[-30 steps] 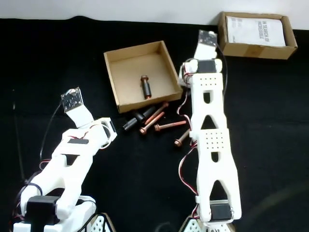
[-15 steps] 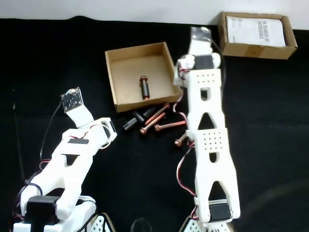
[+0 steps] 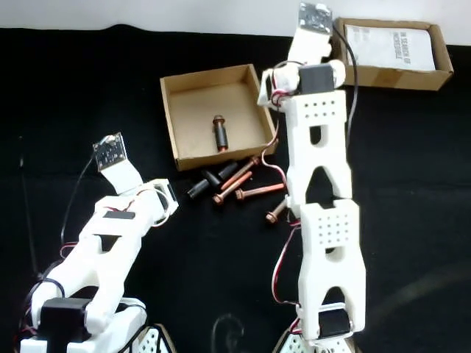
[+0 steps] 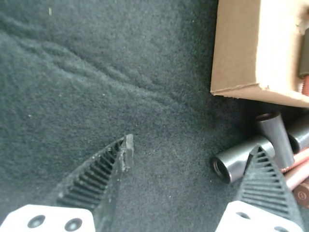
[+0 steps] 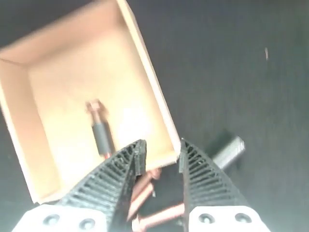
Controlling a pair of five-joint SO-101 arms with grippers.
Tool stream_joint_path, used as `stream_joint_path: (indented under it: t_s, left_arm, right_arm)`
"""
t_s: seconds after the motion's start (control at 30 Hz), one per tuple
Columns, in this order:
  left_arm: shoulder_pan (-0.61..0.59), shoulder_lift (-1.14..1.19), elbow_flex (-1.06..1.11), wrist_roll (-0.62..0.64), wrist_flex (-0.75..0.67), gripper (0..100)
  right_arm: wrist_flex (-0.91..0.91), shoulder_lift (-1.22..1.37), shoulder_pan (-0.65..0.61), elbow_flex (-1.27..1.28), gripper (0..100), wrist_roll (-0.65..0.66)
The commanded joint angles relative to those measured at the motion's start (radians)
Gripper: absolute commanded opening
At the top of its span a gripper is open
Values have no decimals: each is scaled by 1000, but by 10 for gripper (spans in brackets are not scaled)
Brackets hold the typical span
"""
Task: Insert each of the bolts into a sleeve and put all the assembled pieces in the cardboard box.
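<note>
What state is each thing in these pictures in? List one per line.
cardboard box, open-topped
assembled piece, bolt through sleeve, lying in the box
loose bolts, bare, lying beside the box
loose sleeves, empty, lying beside the box
left gripper, open, empty
right gripper, open, empty

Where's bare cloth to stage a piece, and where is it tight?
Bare cloth lies left of the cardboard box, beyond the left arm, and right of the right arm, in front of the far box. Crowded: the strip in front of the cardboard box, between the arms, with loose bolts and sleeves.
</note>
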Motion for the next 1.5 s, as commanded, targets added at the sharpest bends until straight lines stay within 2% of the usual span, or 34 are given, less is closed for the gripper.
stream_joint_path:
  t_s: [0.0, 0.1, 0.23, 0.6, 1.23, 1.47]
  left_arm:
    - [-8, 1, -35, 9, -14, 357]
    - [-8, 1, -36, 9, -14, 357]
    - [-8, 1, -36, 8, -14, 357]
    - [-7, 1, -36, 6, -12, 361]
    - [-7, 1, -38, 5, -12, 361]
    - [-7, 7, -113, 9, 135, 361]
  right_arm:
    - [7, -174, 12, 265, 104, -46]
    - [4, -209, 16, 427, 104, -83]
    - [-10, -188, 21, 489, 104, -91]
    - [-117, -45, 105, 486, 104, -120]
    - [-203, 96, 136, 484, 104, -118]
    - [-291, 102, 140, 495, 104, -117]
